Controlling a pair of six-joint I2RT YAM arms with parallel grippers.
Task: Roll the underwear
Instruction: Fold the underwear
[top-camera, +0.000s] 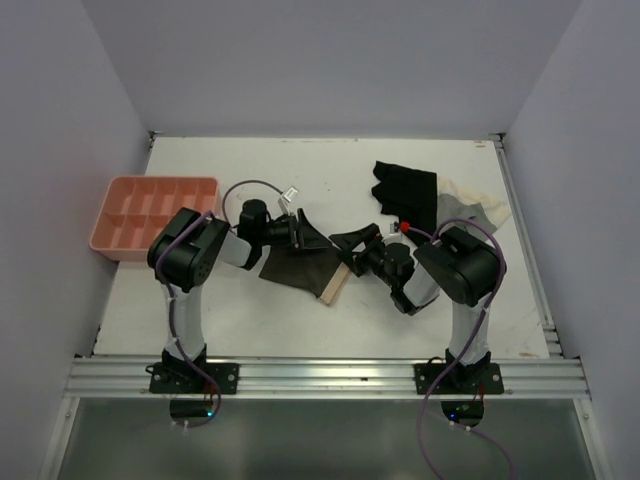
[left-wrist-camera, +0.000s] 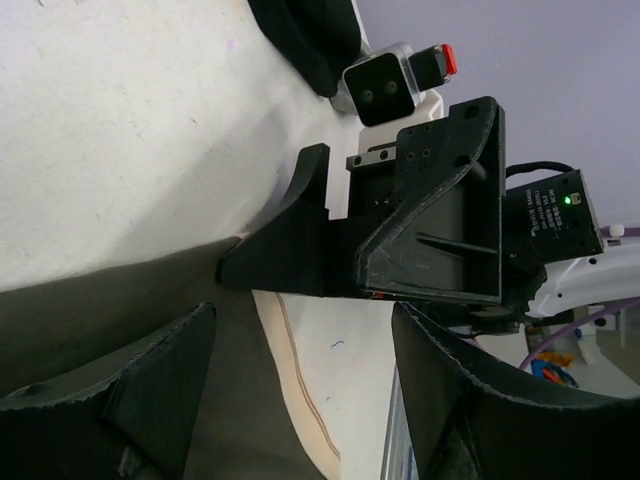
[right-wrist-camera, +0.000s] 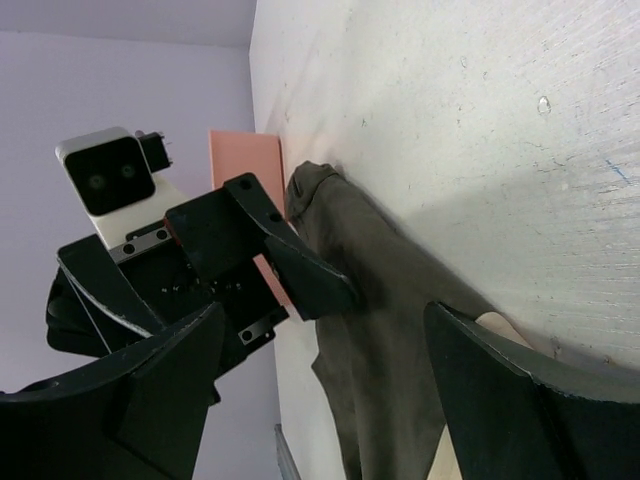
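Matt, soft cloth underwear (top-camera: 300, 268) lies on a smooth table (top-camera: 250, 322).

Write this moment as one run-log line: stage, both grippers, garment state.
stage: pre-roll | left gripper: open, over underwear | right gripper: open, over underwear | underwear: lying spread, unrolled

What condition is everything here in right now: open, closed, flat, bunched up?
Dark brown fabric underwear with beige waistband: unrolled, lying mostly flat on the table.
Left gripper: open, over the underwear.
Right gripper: open, holding nothing.
Black fabric garment: lying mostly flat.
Grey-and-cream fabric garment: crumpled, beside the black one.
Pink plastic compartment tray: open side up.
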